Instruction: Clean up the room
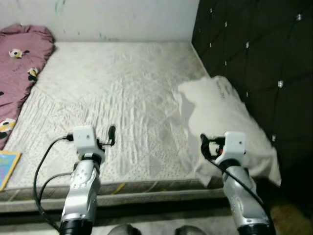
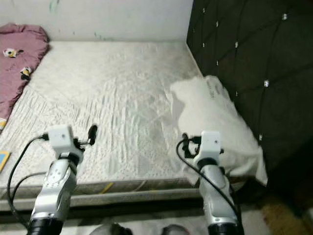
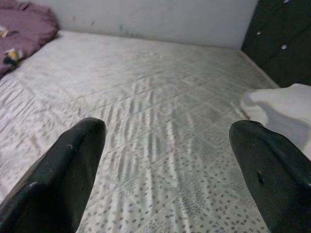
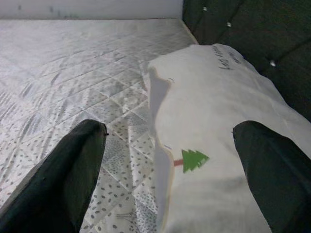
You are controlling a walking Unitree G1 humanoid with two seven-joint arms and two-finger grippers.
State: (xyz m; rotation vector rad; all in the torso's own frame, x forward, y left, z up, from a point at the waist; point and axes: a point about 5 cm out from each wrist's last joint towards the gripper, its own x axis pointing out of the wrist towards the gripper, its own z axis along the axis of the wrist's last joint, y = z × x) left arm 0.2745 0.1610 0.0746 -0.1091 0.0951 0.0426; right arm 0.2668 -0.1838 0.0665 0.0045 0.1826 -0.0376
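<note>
1. The left end effector [image 1: 111,135] is held above the near part of the mattress [image 1: 112,98], toward its left half; in the left wrist view its two black fingers [image 3: 63,170] are spread wide apart with nothing between them.
2. The right end effector [image 1: 203,142] is held over the near end of the white pillow [image 1: 222,122]; its fingers [image 4: 68,170] are likewise parted, and nothing is gripped.
3. The pillow is laid flat along the mattress's right edge, against the dark tufted headboard [image 1: 254,63]. Its long axis runs from near to far, and its near end overhangs the mattress's front edge. A small green tree print [image 4: 193,159] is seen on its near portion.
4. A broad stretch of bare quilted mattress is left open between the end effectors and the far wall [image 1: 122,19].
5. A maroon blanket [image 1: 19,63] with cartoon prints is bunched along the left edge, reaching the far left corner.
6. A book corner [image 1: 7,166] is seen at the near left.
</note>
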